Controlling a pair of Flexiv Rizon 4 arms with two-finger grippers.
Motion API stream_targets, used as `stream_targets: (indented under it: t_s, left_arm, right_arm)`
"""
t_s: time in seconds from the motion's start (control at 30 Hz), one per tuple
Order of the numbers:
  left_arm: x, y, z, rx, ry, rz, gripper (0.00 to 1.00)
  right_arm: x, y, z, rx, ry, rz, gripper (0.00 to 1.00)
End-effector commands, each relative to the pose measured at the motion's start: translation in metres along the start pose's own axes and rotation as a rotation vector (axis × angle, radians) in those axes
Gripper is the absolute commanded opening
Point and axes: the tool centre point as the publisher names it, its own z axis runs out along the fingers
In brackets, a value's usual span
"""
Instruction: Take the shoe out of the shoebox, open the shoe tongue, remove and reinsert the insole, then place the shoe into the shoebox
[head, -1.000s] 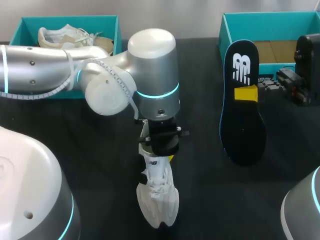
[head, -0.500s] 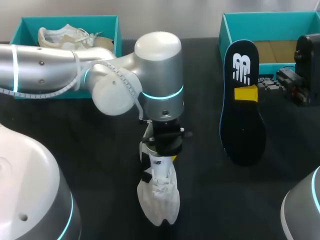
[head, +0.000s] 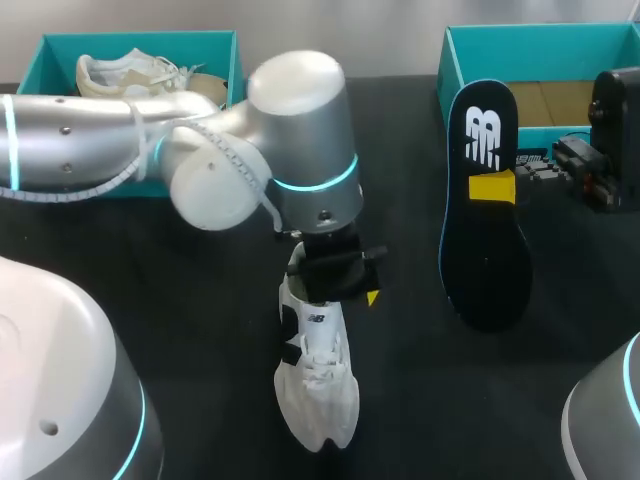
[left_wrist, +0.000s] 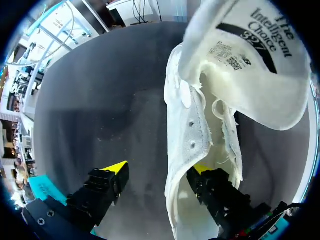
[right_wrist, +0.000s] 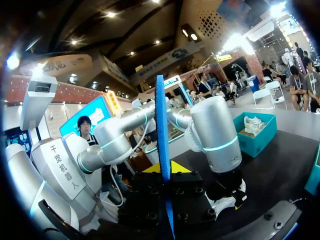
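Observation:
A white shoe (head: 318, 385) lies mid-table, toe toward the near edge. My left gripper (head: 335, 290) hangs over its heel and is open. In the left wrist view the left gripper (left_wrist: 158, 168) straddles the shoe's (left_wrist: 200, 125) side wall, one finger inside the opening and one outside, neither pressing it. The tongue (left_wrist: 250, 55) is folded forward. At the right my right gripper (head: 493, 187) is shut on the dark insole (head: 485, 220), which stands upright. The right wrist view shows the insole (right_wrist: 161, 130) edge-on between the right gripper's (right_wrist: 165, 167) tips, with the shoe (right_wrist: 227, 200) beyond.
A teal shoebox (head: 30, 70) at the back left holds a second white shoe (head: 130, 72). Another teal shoebox (head: 445, 70) stands at the back right, behind the insole. Bare black table lies between the shoe and the insole.
My left gripper's fingers have spread apart and let go of the shoe's side wall. The shoe has settled a little. The right arm and insole have not moved.

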Motion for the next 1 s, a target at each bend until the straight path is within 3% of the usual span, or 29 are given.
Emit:
stream_targets:
  t_s: [0.03, 0.3, 0.5, 0.6, 0.8, 1.0]
  left_arm:
    - [0.026, -0.006, -0.044, -0.049, -0.131, -0.011, 1.00]
    - [0.028, -0.001, -0.102, -0.128, -0.390, -0.010, 1.00]
    - [0.024, 0.007, -0.132, -0.179, -0.540, -0.002, 1.00]
    - [0.020, 0.008, -0.147, -0.178, -0.595, 0.020, 1.00]
    - [0.017, 0.016, -0.185, -0.120, -0.807, 0.059, 1.00]
    - [0.017, 0.016, -0.185, -0.120, -0.807, 0.059, 1.00]
  right_arm:
    - [-0.002, 0.001, 0.002, 0.002, 0.001, 0.001, 0.00]
    - [-0.002, 0.001, 0.002, 0.002, 0.001, 0.001, 0.00]
    - [-0.002, 0.001, 0.002, 0.002, 0.001, 0.001, 0.00]
    - [-0.002, 0.001, 0.002, 0.002, 0.001, 0.001, 0.00]
    - [-0.002, 0.001, 0.002, 0.002, 0.001, 0.001, 0.00]
    - [-0.002, 0.001, 0.002, 0.002, 0.001, 0.001, 0.00]
